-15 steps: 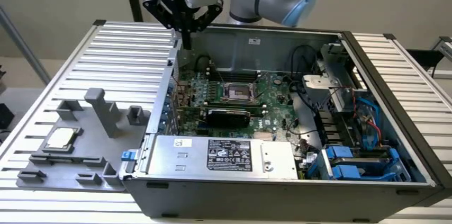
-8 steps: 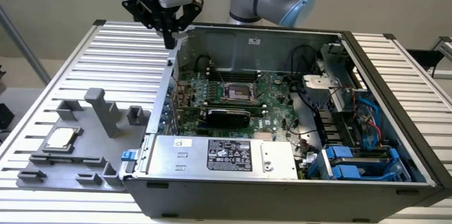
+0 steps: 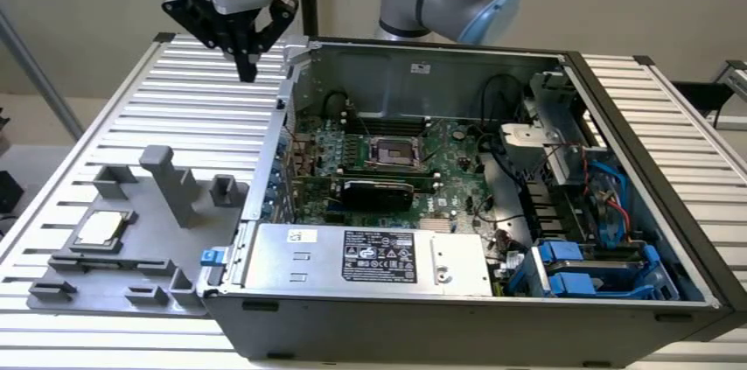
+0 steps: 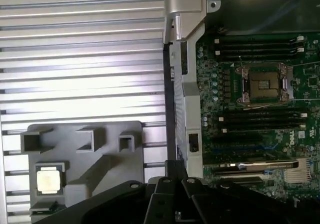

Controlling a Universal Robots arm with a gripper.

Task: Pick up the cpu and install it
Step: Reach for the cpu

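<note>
The cpu [image 3: 100, 228] [image 4: 50, 179], a small silver square chip, lies in a pocket of the grey holder [image 3: 146, 287] [image 4: 100, 134] on the slatted table, at the exterior view's left. My gripper [image 3: 247, 68] [image 4: 174, 170] hangs high above the table's far side, beside the rear corner of the open computer case, far from the cpu. Its dark fingers meet at a point with nothing between them. The black motherboard socket [image 3: 394, 156] [image 4: 263, 85] with its metal frame sits uncovered inside the case.
The open computer case [image 3: 653, 178] stands to the exterior view's right of the holder. A grey power supply box [image 3: 362, 256] with a black label fills its front. Upright grey posts [image 3: 170, 182] rise from the holder. Cables and blue drive bays [image 3: 589, 269] crowd the case's right side.
</note>
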